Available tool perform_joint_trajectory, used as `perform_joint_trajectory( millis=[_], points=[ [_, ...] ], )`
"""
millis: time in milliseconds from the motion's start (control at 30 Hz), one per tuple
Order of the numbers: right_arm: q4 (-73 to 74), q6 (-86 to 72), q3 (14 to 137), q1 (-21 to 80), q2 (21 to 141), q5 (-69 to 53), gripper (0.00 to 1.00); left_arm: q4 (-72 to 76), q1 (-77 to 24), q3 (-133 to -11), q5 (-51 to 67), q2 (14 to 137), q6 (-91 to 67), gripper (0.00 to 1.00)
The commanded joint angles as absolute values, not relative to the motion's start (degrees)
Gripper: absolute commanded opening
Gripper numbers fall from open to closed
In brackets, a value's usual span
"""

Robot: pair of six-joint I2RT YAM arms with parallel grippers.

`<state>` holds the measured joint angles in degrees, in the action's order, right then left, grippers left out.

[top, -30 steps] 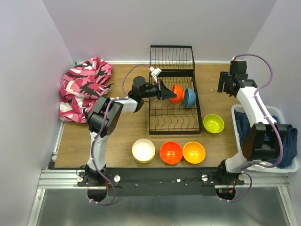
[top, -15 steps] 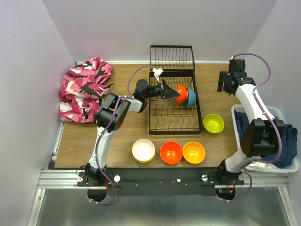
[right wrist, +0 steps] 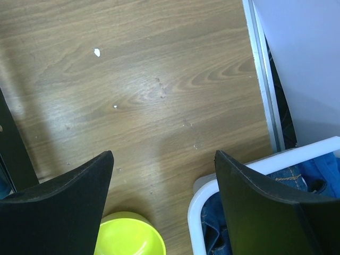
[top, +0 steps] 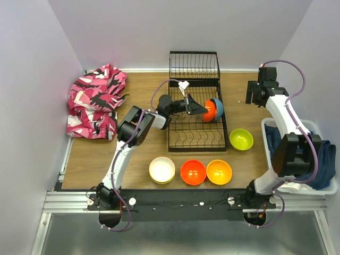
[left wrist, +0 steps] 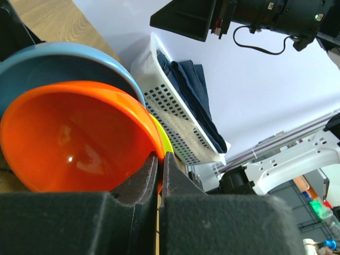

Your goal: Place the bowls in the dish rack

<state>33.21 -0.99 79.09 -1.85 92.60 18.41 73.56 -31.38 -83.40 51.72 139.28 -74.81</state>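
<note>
The black wire dish rack (top: 194,139) stands at the table's middle back. My left gripper (top: 201,109) is shut on the rim of an orange-red bowl (top: 209,110), held on edge inside the rack against a blue bowl (top: 217,109). In the left wrist view the orange-red bowl (left wrist: 74,138) sits in front of the blue bowl (left wrist: 64,61), with my gripper (left wrist: 159,159) pinching its rim. A lime green bowl (top: 241,139) lies right of the rack. Cream-white (top: 162,169), red (top: 193,172) and orange (top: 219,171) bowls sit in a row near the front. My right gripper (top: 258,94) is open and empty above bare table.
A pink camouflage cloth (top: 95,100) lies at the back left. A white basket of blue cloth (top: 300,154) stands at the right edge; its rim (right wrist: 234,178) and the lime green bowl (right wrist: 130,234) show in the right wrist view. The rack's hinged flap (top: 194,65) stands upright at the back.
My left gripper has carried the orange-red bowl to the right inside the rack, up against the blue bowl. The right arm has barely moved.
</note>
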Motion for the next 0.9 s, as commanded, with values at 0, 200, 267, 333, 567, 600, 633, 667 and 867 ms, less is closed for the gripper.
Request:
perform_joint_trajectory(
  millis=[0,200,267,333,567,600,633,667,867],
  points=[
    [34.63,-0.62,80.07,-2.02,93.6,19.25,0.85,83.5,-32.34,-86.31,53.79,141.59,-77.7,0.0],
    [34.72,-0.53,79.89,-1.93,94.22,18.63,0.85,83.23,-32.43,-87.01,53.0,143.87,-78.3,0.0],
    [34.72,-0.62,79.98,-1.93,94.57,18.63,0.85,84.89,-32.43,-87.62,53.0,145.01,-79.45,0.0],
    [34.72,-0.53,80.16,-1.93,94.83,18.63,0.85,85.69,-32.43,-87.71,53.0,145.54,-80.33,0.0],
    [35.42,-0.61,81.12,-1.85,95.54,18.19,0.85,87.18,-31.82,-86.4,50.28,147.74,-82.09,0.0],
    [35.59,-0.62,81.21,-1.76,95.62,18.19,0.85,87.45,-31.73,-86.22,49.66,147.92,-82.35,0.0],
    [35.68,-0.62,81.38,-1.58,95.89,18.28,0.85,88.06,-31.64,-85.96,49.14,148.09,-82.7,0.0],
    [35.6,-0.53,81.39,-1.5,95.98,18.28,0.85,90.15,-31.55,-85.52,48.78,148.44,-83.66,0.0],
    [35.51,-0.62,81.39,-0.44,96.33,18.46,0.85,96.23,-31.82,-85.96,48.08,148.45,-86.22,0.0]
  ],
)
